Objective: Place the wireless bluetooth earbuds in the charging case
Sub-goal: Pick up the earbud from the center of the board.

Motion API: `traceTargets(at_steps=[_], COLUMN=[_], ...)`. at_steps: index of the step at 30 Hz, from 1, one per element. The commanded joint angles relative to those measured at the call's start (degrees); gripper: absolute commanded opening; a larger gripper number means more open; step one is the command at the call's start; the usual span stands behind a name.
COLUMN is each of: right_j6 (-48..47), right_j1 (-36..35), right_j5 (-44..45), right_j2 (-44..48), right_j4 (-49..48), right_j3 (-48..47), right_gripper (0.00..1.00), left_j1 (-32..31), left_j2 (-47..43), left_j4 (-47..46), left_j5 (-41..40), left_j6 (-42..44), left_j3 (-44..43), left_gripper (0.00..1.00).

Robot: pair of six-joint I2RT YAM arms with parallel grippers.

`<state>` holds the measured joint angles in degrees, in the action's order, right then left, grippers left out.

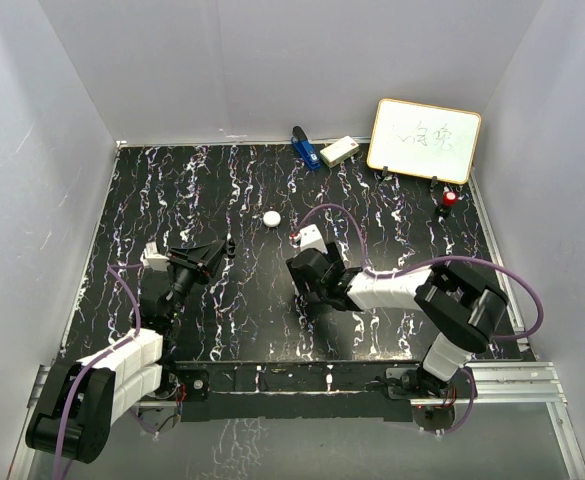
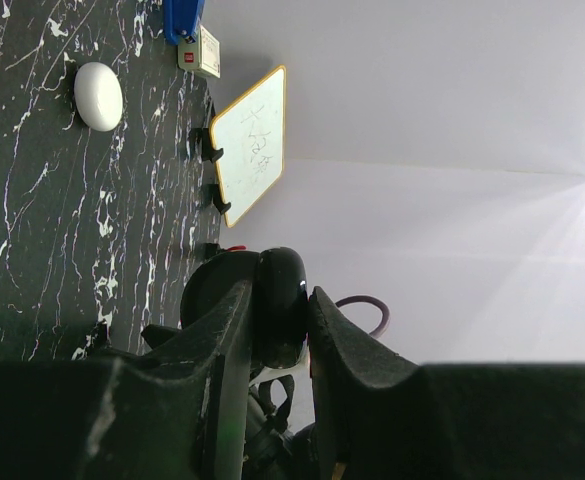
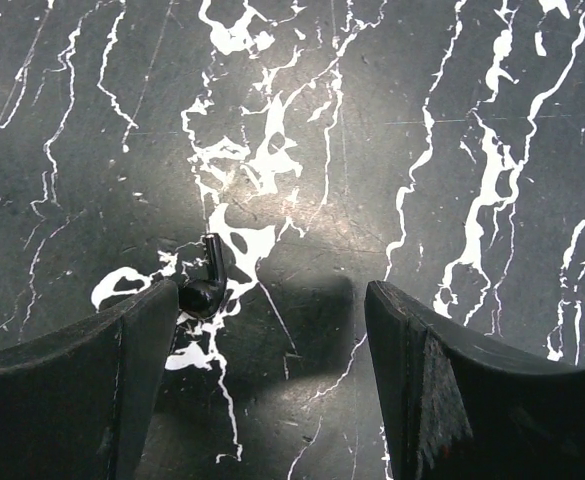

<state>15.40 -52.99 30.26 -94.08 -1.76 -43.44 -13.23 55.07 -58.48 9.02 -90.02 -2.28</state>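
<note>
Between the right fingers [image 3: 402, 340]: only bare marbled surface [image 3: 452, 120]; they stand wide open.
Task piece: small dark earbud [image 3: 208, 280] lying just beside one fingertip, off-centre.
Other arm: left fingers [image 2: 234, 340] closed on a glossy black rounded case [image 2: 283, 300], probably the charger.
Do well: centre over the earbud, descend, close gently.
</note>
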Motion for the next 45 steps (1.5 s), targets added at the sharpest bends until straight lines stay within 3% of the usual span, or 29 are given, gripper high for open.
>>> traceTargets(at_steps=[1, 29, 45], right_j6=[1.0, 3.2, 3.6], right_j1=[1.1, 9.1, 13.5], right_j5=[3.9, 5.2, 2.9], right_j2=[0.1, 8.5, 0.0], right_j4=[1.6, 6.2, 8.5], right_j3=[-1.8, -0.7, -9.5], right_gripper=[0.74, 0.75, 0.75], left_j1=[0.3, 0.3, 0.2], left_j2=[-0.1, 1.3, 0.9], left_j4=[-1.6, -3.2, -2.9], left_j5=[0.4, 0.5, 0.4], left_j6=[0.5, 0.2, 0.2], left_j3=[-1.4, -0.9, -0.7], left_gripper=[0.00, 0.00, 0.00])
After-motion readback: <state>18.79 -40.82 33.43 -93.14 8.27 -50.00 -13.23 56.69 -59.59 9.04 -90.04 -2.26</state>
